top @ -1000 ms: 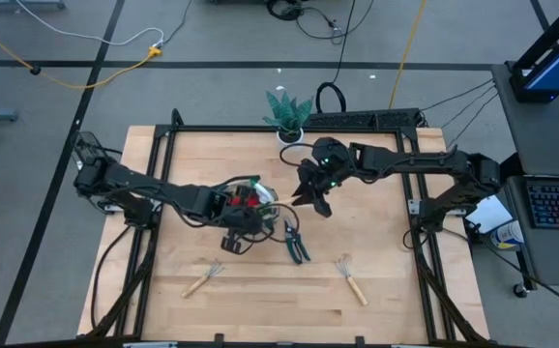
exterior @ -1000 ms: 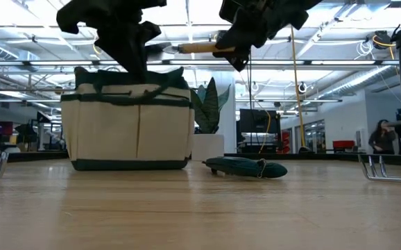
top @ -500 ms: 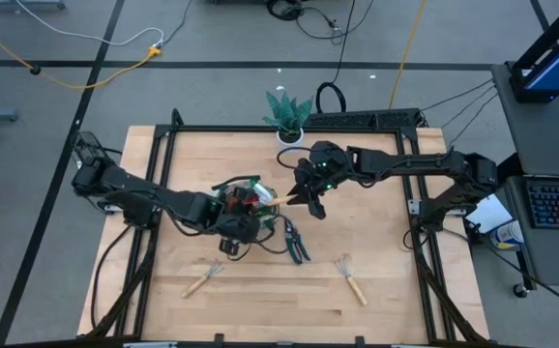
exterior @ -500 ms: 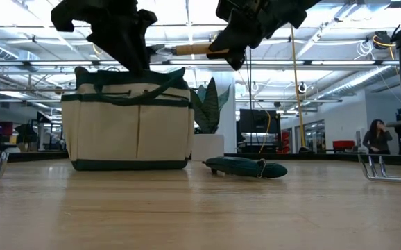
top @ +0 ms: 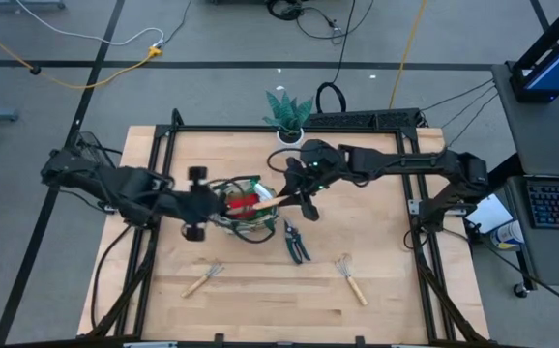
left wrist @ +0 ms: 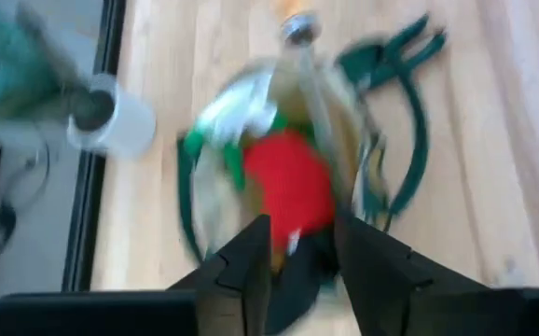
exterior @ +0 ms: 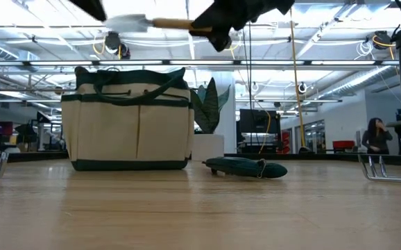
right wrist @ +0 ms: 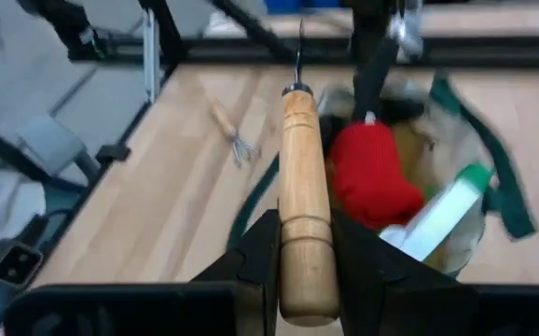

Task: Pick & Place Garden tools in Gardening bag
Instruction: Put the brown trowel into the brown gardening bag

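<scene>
From above, I see my right gripper clamped on a wooden-handled trowel over the gardening bag. Low view: trowel blade above the bag. Left wrist: my left gripper fingers parted, seemingly empty, above the glove.

Bright even overhead light, glaring ceiling lamps, left wrist view motion-blurred

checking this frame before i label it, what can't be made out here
- Bag contents: low view, hidden by its fabric wall.
- Bag contents beyond the red glove: left wrist view, motion blur.
- Head of the tool held by the right gripper: right wrist view, only its wooden handle shows clearly.
- Left gripper: low view, cut off at the top edge.
</scene>
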You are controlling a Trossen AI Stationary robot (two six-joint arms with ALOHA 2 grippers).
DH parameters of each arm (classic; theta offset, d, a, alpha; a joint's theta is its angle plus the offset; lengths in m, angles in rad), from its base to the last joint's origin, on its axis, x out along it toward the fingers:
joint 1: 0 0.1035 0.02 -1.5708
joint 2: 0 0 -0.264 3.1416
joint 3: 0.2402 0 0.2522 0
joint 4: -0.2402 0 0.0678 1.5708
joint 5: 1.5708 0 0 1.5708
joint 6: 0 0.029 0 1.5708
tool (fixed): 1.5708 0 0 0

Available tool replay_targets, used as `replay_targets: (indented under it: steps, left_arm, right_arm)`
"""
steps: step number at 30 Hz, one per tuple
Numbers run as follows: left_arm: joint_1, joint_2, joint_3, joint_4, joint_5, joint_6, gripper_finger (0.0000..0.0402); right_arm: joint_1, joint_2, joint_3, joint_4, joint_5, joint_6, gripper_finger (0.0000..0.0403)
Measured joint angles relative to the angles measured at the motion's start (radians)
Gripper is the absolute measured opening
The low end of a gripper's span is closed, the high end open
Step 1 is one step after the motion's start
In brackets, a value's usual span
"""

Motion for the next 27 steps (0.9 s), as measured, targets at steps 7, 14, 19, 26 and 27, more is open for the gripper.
replay_targets:
  steps: [7,14,19,26,27]
  left_arm:
    - [0.001,-0.062,-0.003,-0.198,-0.002,-0.207,0.0106]
    - [-0.008,-0.062,-0.148,-0.157,0.0,-0.276,0.0103]
    - [-0.007,-0.062,-0.323,0.02,0.011,-0.272,0.0103]
    - [0.03,-0.061,-0.496,0.245,0.017,-0.262,0.0104]
    - [0.038,-0.062,-0.507,0.261,0.013,-0.262,0.0104]
  right_arm:
    - [-0.017,0.127,0.099,-0.122,-0.001,-0.034,0.0061]
    - [-0.033,0.152,0.128,-0.21,-0.002,-0.109,0.0063]
    - [-0.042,0.153,0.128,-0.214,-0.003,-0.121,0.0062]
    - [-0.05,0.153,0.127,-0.188,-0.059,-0.092,0.0063]
    - [-0.05,0.153,0.127,-0.189,-0.053,-0.084,0.0062]
